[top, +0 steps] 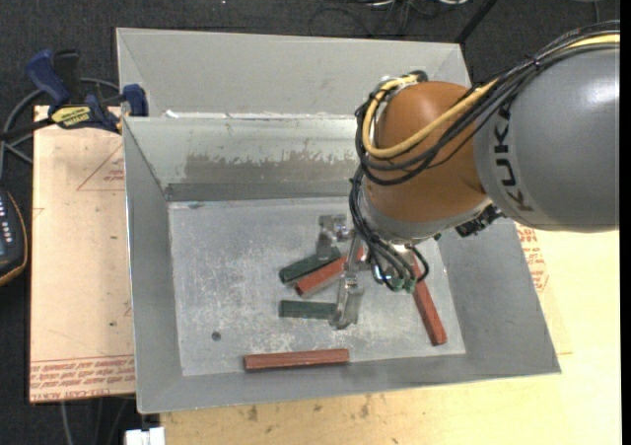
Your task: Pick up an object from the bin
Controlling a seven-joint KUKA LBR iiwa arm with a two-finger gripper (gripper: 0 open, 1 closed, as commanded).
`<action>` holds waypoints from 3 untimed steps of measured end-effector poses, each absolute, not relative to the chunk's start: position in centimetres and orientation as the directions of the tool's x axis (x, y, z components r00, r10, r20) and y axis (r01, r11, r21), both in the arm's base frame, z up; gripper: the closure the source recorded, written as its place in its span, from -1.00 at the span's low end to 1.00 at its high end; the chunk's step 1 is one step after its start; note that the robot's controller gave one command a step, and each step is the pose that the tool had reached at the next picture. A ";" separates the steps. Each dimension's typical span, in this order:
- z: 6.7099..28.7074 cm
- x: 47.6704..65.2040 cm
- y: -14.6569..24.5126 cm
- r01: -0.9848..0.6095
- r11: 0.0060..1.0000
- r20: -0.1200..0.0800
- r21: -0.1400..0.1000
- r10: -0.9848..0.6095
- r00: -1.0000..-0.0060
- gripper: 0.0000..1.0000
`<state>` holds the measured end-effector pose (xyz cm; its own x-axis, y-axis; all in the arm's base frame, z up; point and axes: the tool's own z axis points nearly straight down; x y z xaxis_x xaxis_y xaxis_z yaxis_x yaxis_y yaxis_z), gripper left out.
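My gripper (pixel 340 275) hangs under the orange wrist cover in the middle of the bin, open. One fingertip (pixel 344 318) touches down by the right end of a dark green bar (pixel 307 311). The other finger (pixel 332 229) stands farther back. Between them lie the right ends of a short red-brown bar (pixel 317 279) and a second dark green bar (pixel 304 267), side by side and slanted. Whether the fingers touch these two I cannot tell.
A long red-brown bar (pixel 296 360) lies flat along the bin's front wall. Another red bar (pixel 430 313) lies slanted at the right, partly under the wrist cables. The left quarter of the bin floor is bare metal.
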<state>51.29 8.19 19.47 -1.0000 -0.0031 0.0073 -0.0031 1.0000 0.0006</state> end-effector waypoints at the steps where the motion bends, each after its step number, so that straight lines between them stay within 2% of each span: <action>1: 6.9 53.8 7.8 0.077 0.997 -0.008 0.004 0.077 -0.997 -1.00; 2: 7.2 53.7 7.7 0.079 0.997 -0.004 0.003 0.079 -0.997 1.00; 3: 21.6 52.9 4.8 0.076 0.997 -0.010 0.002 0.076 -0.997 1.00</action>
